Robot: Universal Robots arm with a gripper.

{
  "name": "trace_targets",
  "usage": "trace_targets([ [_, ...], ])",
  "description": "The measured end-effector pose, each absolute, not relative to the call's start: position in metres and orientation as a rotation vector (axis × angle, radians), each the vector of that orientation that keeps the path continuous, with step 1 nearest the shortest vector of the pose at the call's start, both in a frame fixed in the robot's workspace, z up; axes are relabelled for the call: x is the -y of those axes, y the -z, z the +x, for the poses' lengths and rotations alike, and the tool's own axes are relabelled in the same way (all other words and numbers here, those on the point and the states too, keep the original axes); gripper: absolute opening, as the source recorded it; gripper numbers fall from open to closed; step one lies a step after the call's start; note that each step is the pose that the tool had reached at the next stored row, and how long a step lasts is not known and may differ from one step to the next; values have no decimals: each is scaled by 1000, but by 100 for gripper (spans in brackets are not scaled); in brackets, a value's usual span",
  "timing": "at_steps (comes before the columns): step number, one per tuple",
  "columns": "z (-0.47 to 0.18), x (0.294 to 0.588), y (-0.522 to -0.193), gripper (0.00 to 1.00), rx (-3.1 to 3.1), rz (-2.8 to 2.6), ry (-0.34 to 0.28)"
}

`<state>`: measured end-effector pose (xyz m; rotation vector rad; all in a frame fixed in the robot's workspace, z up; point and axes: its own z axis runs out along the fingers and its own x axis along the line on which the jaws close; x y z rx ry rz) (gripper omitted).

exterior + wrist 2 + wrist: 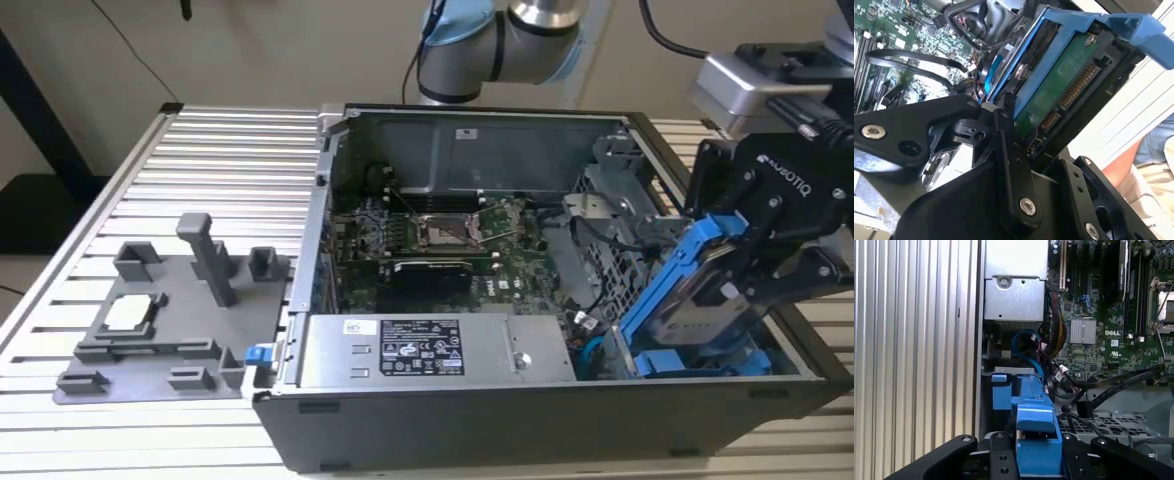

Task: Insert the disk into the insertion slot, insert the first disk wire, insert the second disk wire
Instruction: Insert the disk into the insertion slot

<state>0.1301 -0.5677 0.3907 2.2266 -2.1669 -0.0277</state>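
Observation:
In the exterior view my gripper [750,285] is shut on the disk [697,300], a silver-grey drive in a bright blue carrier. The disk is tilted, its lower end down in the open computer case. It hangs over the insertion slot [701,362], where blue plastic parts show at the case's front corner on the exterior view's right. The second wrist view shows the disk's green circuit board [1064,85], its connector pins and a black finger [1006,145] against its edge. The blue carrier [1036,427] sits between the fingers in the first wrist view. A loose blue wire [1026,342] curls beyond it.
The case stands on a slatted metal table [200,160]. A grey power-supply box [427,350] lies along the case's front wall, and the motherboard [427,240] sits behind it. Black cables [1114,385] cross the drive cage. A grey fixture plate [174,320] lies to the exterior view's left.

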Motion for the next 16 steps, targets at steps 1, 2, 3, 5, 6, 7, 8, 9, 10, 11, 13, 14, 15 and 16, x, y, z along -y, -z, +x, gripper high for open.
trace_targets([
  [1, 130, 568, -389, 33, 2167, 2227, 28],
  [2, 130, 568, -387, 33, 2167, 2227, 28],
  [3, 130, 568, -385, 33, 2167, 2227, 28],
  [5, 130, 568, -382, 33, 2167, 2227, 28],
  [6, 130, 569, -380, 33, 2167, 2227, 28],
  [7, 130, 569, -378, 33, 2167, 2227, 28],
  [8, 130, 569, -376, 33, 2167, 2227, 28],
  [9, 130, 569, -374, 33, 2167, 2227, 28],
  [10, 130, 569, -373, 33, 2167, 2227, 28],
  [11, 130, 569, -371, 33, 2167, 2227, 28],
  [13, 130, 569, -367, 33, 2167, 2227, 28],
  [14, 130, 569, -367, 33, 2167, 2227, 28],
  [15, 130, 569, -367, 33, 2167, 2227, 28],
  [16, 130, 569, -367, 33, 2167, 2227, 28],
])
